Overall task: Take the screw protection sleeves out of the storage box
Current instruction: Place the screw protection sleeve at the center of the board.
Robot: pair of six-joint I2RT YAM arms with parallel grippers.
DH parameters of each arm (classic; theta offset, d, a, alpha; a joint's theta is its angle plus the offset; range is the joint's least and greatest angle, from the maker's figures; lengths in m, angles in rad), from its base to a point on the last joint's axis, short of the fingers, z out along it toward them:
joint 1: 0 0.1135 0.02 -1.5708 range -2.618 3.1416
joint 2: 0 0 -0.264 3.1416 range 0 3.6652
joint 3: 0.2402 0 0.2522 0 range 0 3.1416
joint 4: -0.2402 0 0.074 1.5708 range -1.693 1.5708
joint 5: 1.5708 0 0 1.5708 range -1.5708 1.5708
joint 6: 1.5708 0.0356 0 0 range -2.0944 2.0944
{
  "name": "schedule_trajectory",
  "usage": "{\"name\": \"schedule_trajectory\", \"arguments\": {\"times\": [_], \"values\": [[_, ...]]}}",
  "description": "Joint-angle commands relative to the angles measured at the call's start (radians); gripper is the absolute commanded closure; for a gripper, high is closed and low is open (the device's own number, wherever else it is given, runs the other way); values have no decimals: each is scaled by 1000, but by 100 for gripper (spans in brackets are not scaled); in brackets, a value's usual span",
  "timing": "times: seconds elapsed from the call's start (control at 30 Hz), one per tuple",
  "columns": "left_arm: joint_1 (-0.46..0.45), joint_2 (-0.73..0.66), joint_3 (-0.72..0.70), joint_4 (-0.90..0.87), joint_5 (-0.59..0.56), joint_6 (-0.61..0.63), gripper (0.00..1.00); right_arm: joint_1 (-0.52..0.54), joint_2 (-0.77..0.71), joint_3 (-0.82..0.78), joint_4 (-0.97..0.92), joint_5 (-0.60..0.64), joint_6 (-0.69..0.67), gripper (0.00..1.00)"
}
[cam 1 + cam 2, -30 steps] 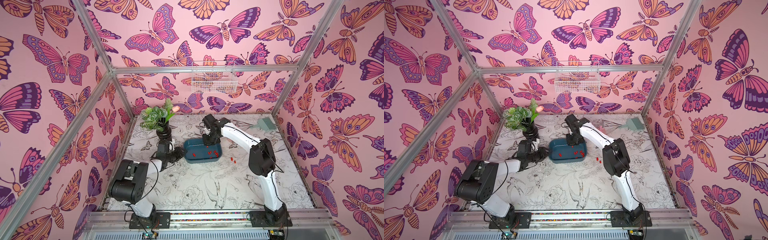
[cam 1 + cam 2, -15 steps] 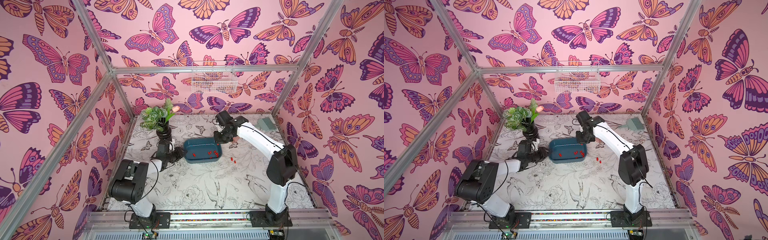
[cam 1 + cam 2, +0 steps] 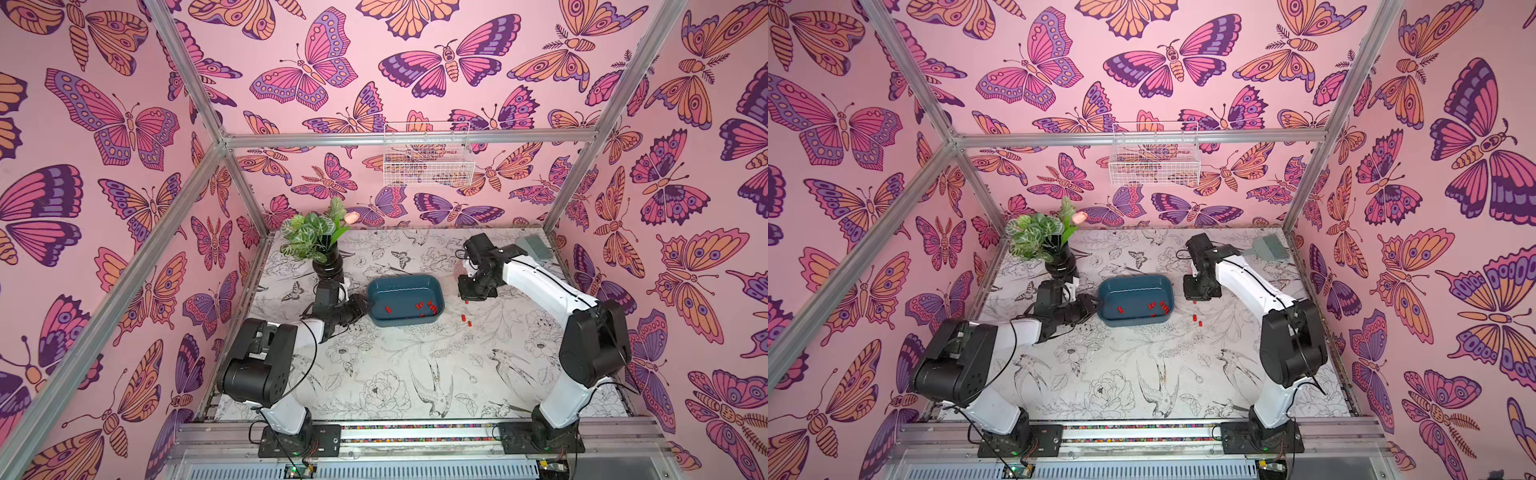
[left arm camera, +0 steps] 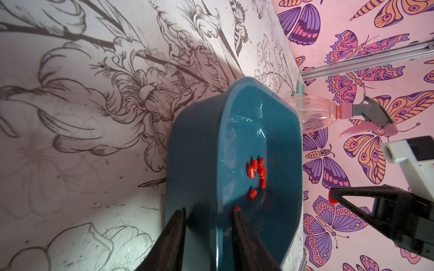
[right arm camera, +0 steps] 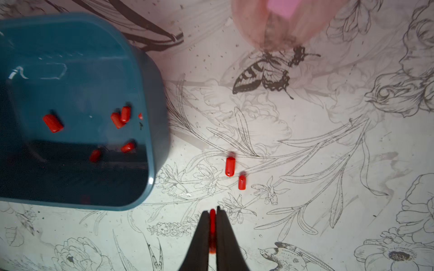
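**A:** What have your two grippers got?

**B:** My right gripper is clenched on a single red cap, pinned lengthwise between the fingertips. It hangs over the bench, just off the right end of the blue tray and clear of its wall. My left gripper straddles the tray's left end wall, one finger outside and the other inside. It looks clamped on that wall, though I can't make out the contact for sure.

**A:** And the other red caps?

**B:** Most lie inside the tray. A small bunch huddles toward its right end, and one lies alone nearer the middle of the floor. In the left wrist view a cap sits right at the tip of my inside finger. Two are out on the bench, close together, just beyond the tray's near right corner. They are near my right gripper's tips but apart from them.

**A:** Is the held cap over those two?

**B:** No. It's beside them, a little nearer the front edge of the bench.
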Motion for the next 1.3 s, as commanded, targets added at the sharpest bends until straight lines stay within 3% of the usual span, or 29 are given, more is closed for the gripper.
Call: {"name": "schedule_trajectory", "arguments": {"times": [0.0,0.43,0.97,1.27], "values": [[0,12,4,10,17,11,62,-30,-8,-46,34,-6,-27,88],[0,24,11,6,22,8,62,-111,57,-129,101,-30,-58,85],[0,28,35,-36,20,11,62,-111,179,-134,153,-60,-61,75],[-9,16,87,-145,0,40,53,-113,67,-147,116,-23,-81,65]]}}
